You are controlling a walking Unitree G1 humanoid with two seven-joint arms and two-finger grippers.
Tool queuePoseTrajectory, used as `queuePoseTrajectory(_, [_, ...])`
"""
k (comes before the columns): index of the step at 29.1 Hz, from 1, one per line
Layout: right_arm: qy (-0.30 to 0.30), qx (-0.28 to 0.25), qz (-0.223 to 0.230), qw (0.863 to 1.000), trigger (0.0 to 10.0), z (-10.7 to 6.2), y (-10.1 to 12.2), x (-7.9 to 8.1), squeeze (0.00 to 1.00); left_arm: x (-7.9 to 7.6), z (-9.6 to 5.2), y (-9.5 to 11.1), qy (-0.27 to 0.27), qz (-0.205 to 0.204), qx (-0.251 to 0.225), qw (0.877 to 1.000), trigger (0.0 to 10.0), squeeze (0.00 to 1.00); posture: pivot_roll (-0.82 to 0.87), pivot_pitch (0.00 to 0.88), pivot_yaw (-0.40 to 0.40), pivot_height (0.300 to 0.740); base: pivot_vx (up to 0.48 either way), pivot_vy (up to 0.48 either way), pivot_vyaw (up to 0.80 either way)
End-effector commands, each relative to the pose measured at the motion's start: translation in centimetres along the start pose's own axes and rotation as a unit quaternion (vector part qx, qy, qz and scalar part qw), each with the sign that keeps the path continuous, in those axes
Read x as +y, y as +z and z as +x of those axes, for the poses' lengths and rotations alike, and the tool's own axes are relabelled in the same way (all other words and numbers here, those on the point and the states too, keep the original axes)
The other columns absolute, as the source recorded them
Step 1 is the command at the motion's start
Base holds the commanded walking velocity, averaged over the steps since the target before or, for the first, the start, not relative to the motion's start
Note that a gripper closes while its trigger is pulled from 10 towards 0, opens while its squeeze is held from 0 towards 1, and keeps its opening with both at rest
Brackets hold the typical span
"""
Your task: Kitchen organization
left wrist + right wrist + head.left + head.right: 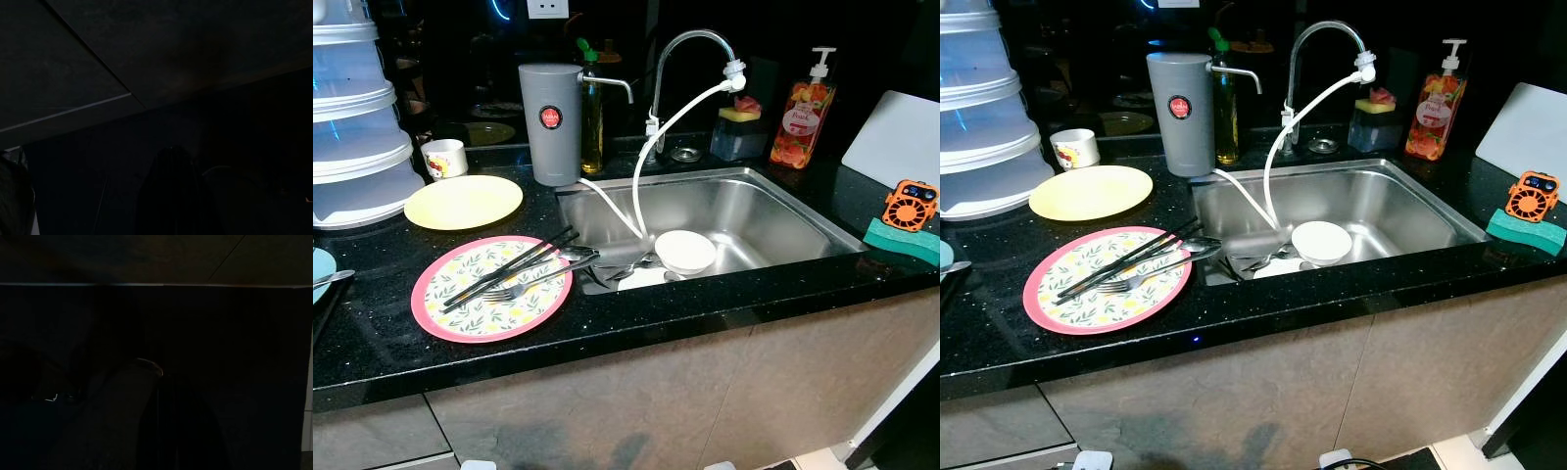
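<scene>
soap bottle (802, 110) labelled "peach" at the black speckled table's (705, 304) back edge — steel sink (759, 211) beside; jaws' state: cannot tell.

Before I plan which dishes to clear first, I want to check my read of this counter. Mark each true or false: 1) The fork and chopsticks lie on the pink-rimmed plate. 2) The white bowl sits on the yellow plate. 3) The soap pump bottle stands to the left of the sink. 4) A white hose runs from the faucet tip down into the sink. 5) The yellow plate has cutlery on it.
1) True: the fork and chopsticks rest on the pink-rimmed plate.
2) False: the white bowl sits inside the sink, not on the yellow plate.
3) False: the soap pump bottle stands behind the sink's right side.
4) True: the white hose runs from the faucet into the sink.
5) False: the yellow plate is bare.
</scene>
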State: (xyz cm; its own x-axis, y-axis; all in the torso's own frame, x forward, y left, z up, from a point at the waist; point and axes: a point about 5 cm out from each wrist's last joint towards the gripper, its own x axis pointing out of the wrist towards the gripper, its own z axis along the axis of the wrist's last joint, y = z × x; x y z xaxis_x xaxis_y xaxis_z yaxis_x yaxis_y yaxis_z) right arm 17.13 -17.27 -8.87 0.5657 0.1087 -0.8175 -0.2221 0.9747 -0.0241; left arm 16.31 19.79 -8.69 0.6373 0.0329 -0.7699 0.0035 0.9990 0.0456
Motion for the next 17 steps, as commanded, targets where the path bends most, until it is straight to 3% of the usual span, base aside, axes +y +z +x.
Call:
queuePoseTrajectory(1, [0.002, 0.001, -0.012, 1.000, 10.0, 0.05, 0.14, 0.04, 0.00, 0.38, -0.07, -0.27, 0.003, 0.012, 0.011, 1.000, 10.0, 0.00, 0.04, 0.000, -0.002, 0.740, 0.000, 0.000, 0.00])
queuePoseTrajectory(17, [0.003, 0.003, -0.025, 1.000, 10.0, -0.02, -0.10, 0.07, 0.00, 0.38, -0.06, -0.15, 0.000, 0.014, 0.006, 1.000, 10.0, 0.00, 0.04, 0.000, 0.001, 0.740, 0.000, 0.000, 0.00])
